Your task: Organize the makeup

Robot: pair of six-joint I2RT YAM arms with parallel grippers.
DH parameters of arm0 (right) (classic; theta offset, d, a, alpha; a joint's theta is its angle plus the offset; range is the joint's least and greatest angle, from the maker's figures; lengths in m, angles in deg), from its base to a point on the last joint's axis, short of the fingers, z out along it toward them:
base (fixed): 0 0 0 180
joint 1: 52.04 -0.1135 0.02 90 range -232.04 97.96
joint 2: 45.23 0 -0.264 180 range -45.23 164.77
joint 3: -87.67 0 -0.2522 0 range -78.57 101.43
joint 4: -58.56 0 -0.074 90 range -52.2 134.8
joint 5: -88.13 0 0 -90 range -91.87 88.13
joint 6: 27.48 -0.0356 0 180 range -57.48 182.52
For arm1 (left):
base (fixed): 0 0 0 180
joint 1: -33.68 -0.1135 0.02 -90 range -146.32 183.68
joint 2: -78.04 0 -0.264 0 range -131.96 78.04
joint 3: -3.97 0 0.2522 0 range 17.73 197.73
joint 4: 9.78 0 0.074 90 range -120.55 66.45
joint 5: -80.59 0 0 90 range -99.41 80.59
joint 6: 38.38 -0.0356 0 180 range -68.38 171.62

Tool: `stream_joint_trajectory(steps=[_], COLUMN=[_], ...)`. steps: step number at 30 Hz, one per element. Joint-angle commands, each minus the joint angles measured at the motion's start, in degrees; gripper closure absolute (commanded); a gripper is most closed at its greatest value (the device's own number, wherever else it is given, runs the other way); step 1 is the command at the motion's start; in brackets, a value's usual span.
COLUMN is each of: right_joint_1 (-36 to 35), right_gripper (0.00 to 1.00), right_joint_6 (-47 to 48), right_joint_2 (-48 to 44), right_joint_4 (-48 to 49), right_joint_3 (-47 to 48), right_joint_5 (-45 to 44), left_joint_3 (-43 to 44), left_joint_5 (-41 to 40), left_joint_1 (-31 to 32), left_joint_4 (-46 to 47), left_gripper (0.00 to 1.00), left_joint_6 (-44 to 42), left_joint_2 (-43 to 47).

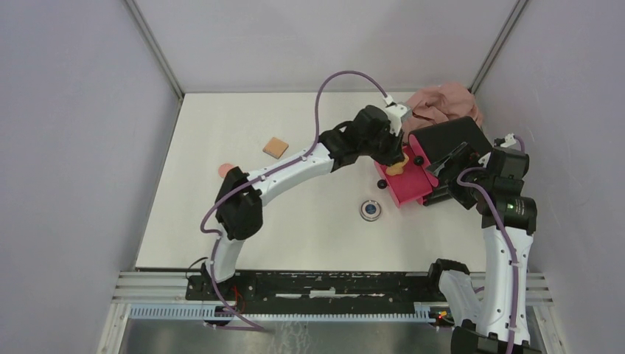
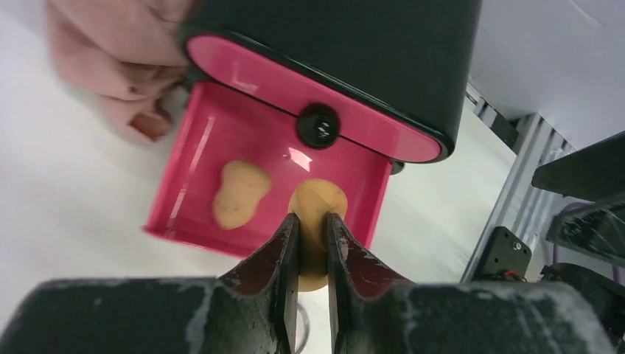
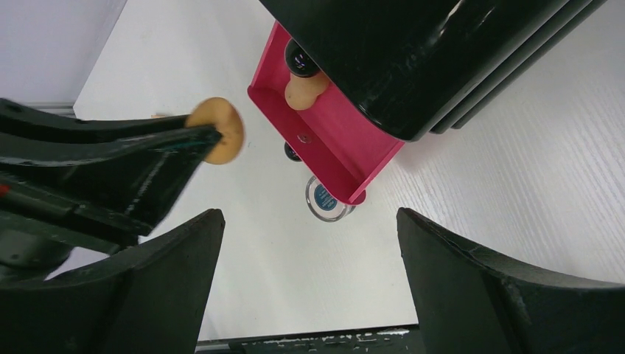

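Makeup sponge [image 2: 318, 200] first: it is an orange teardrop, pinched between the fingers [image 2: 284, 243] of my left gripper [image 2: 313, 217]. The jaws are pressed in tight on its lower part, and the rounded end pokes out past the tips. It looks like soft foam that weighs next to nothing, so I expect it to squash and spring back rather than slip. A grip across the waist, like this one, suits it best. My worry is that it clings to a pad on release.

Just beyond the tips sits the open magenta drawer [image 2: 214, 140], and the held sponge hangs over its front part. It hangs well above the table. The second sponge [image 2: 239, 193] lies flat on the drawer floor, so 1 of the 2 is already stowed. Behind the drawer is the black box [image 2: 332, 44] with its knob [image 2: 318, 124], and the pinkish cloth [image 2: 110, 51] is bunched beside it.

Out on the table [image 1: 309, 236], the silver compact [image 1: 371, 210] rests just in front of the drawer. It is rigid and probably slick, so I would take it by the rim. The tan square pad [image 1: 276, 147] and salmon puff [image 1: 227, 169] lie well apart to the left.

My right gripper [image 3: 306, 221] hovers near the box with its jaws spread wide — holding nothing.
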Motion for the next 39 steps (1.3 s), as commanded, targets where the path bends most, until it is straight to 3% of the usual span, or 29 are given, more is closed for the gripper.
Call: stream_joint_trajectory(steps=[1, 5, 9, 11, 21, 30, 33, 36, 39], right_joint_1=[-0.21, -0.28, -0.33, -0.29, -0.25, -0.3, -0.3, -0.31, -0.25], right_gripper=[0.06, 0.06, 0.06, 0.06, 0.06, 0.06, 0.06, 0.06, 0.06], right_joint_6=[0.61, 0.59, 0.48, 0.33, 0.15, 1.03, 2.52, 2.43, 1.9], right_joint_2=[-1.51, -2.22, -2.0, -2.03, -2.85, -3.62, -3.14, -2.84, -2.6], right_joint_4=[0.96, 0.66, 0.65, 0.77, 0.39, 2.19, 2.1, 2.17, 2.25], right_joint_3=[0.65, 0.45, 0.37, 0.42, 0.15, -0.35, 0.14, 0.43, 0.29], right_joint_5=[-0.15, -0.76, -0.5, -0.17, -0.99, 0.07, -0.41, -1.06, -0.05], left_joint_3=[3.8, 4.04, 4.18, 4.2, -1.92, -22.56, -27.73, -33.16, -34.59], left_joint_5=[4.01, 4.73, 5.86, 5.4, -3.11, -5.83, -2.22, -3.5, 1.39], left_joint_1=[1.43, 2.0, 2.09, 2.1, 1.31, -8.43, -8.23, -7.4, -7.06], left_joint_4=[2.01, 3.39, 3.96, 3.75, 0.29, 0.44, 3.43, 11.23, 16.12], left_gripper=[0.76, 0.71, 0.42, 0.36, 0.35, 0.34, 0.35, 0.35, 0.32], left_joint_6=[3.67, 4.2, 4.5, 4.14, 0.15, 2.69, 2.07, -2.13, -6.55], left_joint_2=[-4.17, -5.7, -6.3, -5.94, 2.82, 13.77, 14.41, 13.04, 11.31])
